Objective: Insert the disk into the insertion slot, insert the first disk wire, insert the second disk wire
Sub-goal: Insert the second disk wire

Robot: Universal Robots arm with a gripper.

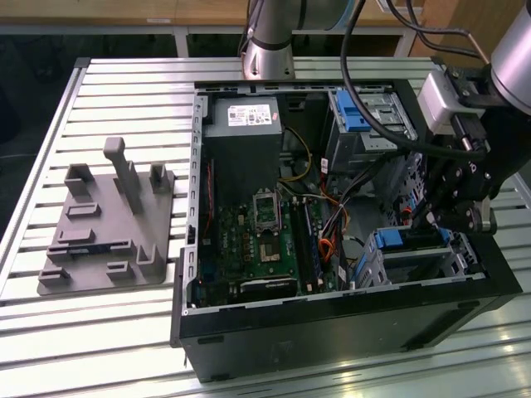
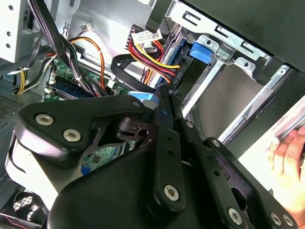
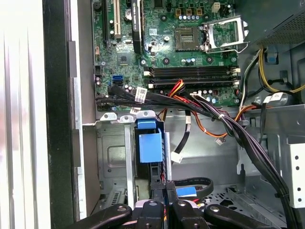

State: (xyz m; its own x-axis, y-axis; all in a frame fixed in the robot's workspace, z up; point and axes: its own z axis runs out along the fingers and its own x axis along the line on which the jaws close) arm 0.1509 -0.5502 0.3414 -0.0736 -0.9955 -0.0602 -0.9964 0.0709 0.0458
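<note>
Gripper [image 3: 162, 202] is clenched on a thin part of the disk's caddy, fingers held slightly apart by it. Disk is seated in the insertion slot [image 1: 415, 257] (silver cage by the case's front wall). Wire bundle [image 3: 200, 107] is draped above it, over the motherboard [image 1: 265, 240].

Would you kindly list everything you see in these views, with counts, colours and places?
Computer case: one, black, open, on the slatted table.
Motherboard: one, green, inside the case.
Power supply: one, grey, at the case's far end.
Disk: one, blue-framed, in the insertion slot, below the tool.
Upper drive bay: one, silver with blue latch.
Fixture: one, grey, on the exterior view's left.
Person's hand: one, beside the case.
Tool: one, black, over the disk.
</note>
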